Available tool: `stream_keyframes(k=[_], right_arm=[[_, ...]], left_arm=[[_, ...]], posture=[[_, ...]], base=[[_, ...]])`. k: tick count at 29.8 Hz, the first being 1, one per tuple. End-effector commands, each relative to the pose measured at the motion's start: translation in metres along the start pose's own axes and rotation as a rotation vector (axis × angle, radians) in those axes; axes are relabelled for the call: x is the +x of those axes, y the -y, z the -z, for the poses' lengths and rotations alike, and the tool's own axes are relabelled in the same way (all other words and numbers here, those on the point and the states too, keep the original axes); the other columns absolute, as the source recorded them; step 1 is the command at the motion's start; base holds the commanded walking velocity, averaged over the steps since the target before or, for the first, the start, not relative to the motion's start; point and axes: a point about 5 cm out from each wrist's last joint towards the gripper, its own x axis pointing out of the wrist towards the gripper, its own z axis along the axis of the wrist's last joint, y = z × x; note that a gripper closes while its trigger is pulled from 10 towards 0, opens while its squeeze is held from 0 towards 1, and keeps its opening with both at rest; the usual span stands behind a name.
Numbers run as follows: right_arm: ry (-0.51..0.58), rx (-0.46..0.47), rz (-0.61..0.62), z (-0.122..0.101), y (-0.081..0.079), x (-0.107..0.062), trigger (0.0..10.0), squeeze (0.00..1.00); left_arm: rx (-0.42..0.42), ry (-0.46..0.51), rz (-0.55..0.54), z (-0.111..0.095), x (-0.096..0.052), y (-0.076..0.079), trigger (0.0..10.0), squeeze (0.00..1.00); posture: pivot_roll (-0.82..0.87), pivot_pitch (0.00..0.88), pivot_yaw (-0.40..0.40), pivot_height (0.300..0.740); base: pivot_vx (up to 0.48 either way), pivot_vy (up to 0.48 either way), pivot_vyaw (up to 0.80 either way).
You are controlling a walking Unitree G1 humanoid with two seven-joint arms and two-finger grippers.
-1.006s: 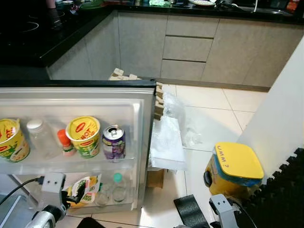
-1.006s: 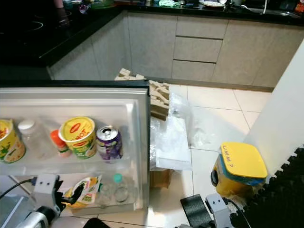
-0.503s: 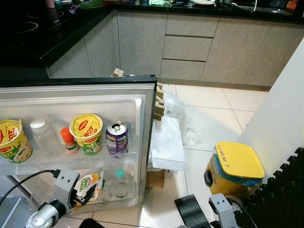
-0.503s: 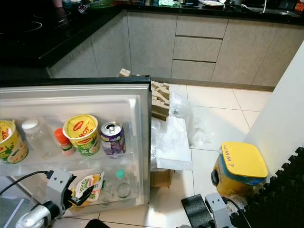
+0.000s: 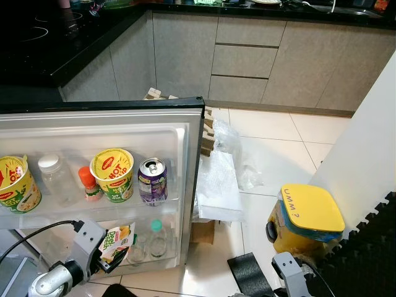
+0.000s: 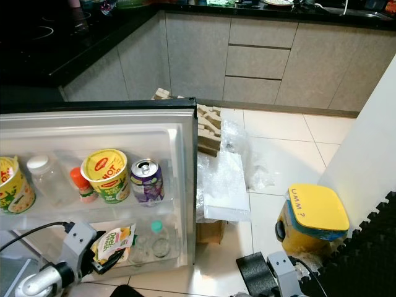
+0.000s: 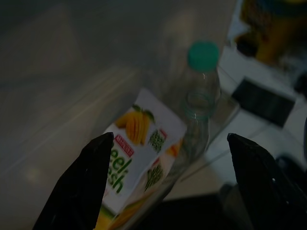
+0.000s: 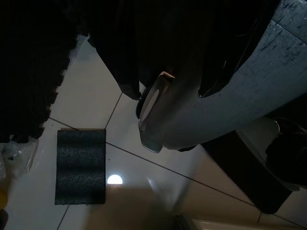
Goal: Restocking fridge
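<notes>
Since the earlier frames the left gripper [image 5: 106, 257] is drawing back a little from the lower shelf of the fridge door [image 5: 105, 133], and the juice carton [image 5: 116, 241] is now standing free in that shelf, beside the small bottle [image 5: 155, 239]. Its fingers [image 7: 81, 187] are spread wide apart and holding nothing. The carton is lying straight ahead between them, with its long axis tilted and leaning toward the bottle. The left arm is clearly the nearer one. The right gripper is hanging idle low above the floor tiles [image 8: 81, 120]; whether its fingers are apart, I cannot tell.
</notes>
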Motion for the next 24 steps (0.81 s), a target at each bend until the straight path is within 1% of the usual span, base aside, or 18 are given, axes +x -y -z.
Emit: stream_keyframes(k=[1,2,4,5,8,11,14,17,22,23,24], right_arm=[[-0.005,0.007,0.011,0.002,0.003,-0.002,10.0,0.0],[-0.006,0.007,0.01,0.002,0.003,-0.002,10.0,0.0],[-0.006,0.009,0.008,0.003,0.002,-0.002,10.0,0.0],[-0.006,0.009,0.008,0.003,0.002,-0.002,10.0,0.0],[-0.008,0.012,0.007,0.004,0.001,-0.001,10.0,0.0],[-0.008,0.012,0.007,0.004,0.0,-0.001,10.0,0.0],[-0.011,0.014,0.008,0.006,0.0,-0.001,10.0,0.0],[-0.008,0.016,0.01,0.006,0.0,-0.001,10.0,0.0],[-0.007,0.017,0.01,0.005,0.0,-0.001,10.0,0.0],[-0.005,0.017,0.009,0.005,0.0,-0.001,10.0,0.0],[-0.005,0.017,0.009,0.005,0.0,-0.001,10.0,0.0]], left_arm=[[0.097,-0.04,0.055,-0.002,-0.001,-0.002,10.0,0.0],[0.143,-0.083,0.076,0.0,-0.002,-0.002,10.0,0.0],[0.211,-0.139,0.109,0.002,-0.003,-0.002,10.0,0.0],[0.211,-0.139,0.109,0.002,-0.003,-0.002,10.0,0.0],[0.251,-0.164,0.146,0.003,-0.001,0.001,10.0,0.0],[0.266,-0.169,0.153,0.003,0.0,0.001,10.0,0.0],[0.314,-0.188,0.163,0.002,0.005,0.004,10.0,0.0],[0.357,-0.2,0.165,0.003,0.008,0.008,10.0,0.0],[0.374,-0.205,0.165,0.004,0.01,0.009,10.0,0.0],[0.419,-0.231,0.135,0.006,0.013,0.012,10.0,0.0],[0.419,-0.231,0.135,0.006,0.013,0.012,10.0,0.0]], posture=[[-0.06,0.011,-0.038,0.65],[-0.06,0.018,-0.037,0.65],[-0.06,0.019,-0.034,0.65],[-0.06,0.019,-0.034,0.65],[-0.06,0.019,-0.034,0.65],[-0.06,0.022,-0.031,0.65],[-0.06,0.023,-0.029,0.65],[-0.07,0.022,-0.027,0.65],[-0.07,0.022,-0.027,0.65],[-0.06,0.023,-0.027,0.65],[-0.06,0.023,-0.027,0.65]], base=[[0.0,0.0,0.0],[0.0,0.0,0.0],[0.0,0.0,0.0],[0.0,0.0,0.0],[0.0,0.0,0.0],[0.0,0.0,0.0],[0.0,0.0,0.0],[0.0,0.0,0.0],[0.0,0.0,0.0],[0.0,0.0,0.0],[0.0,0.0,0.0]])
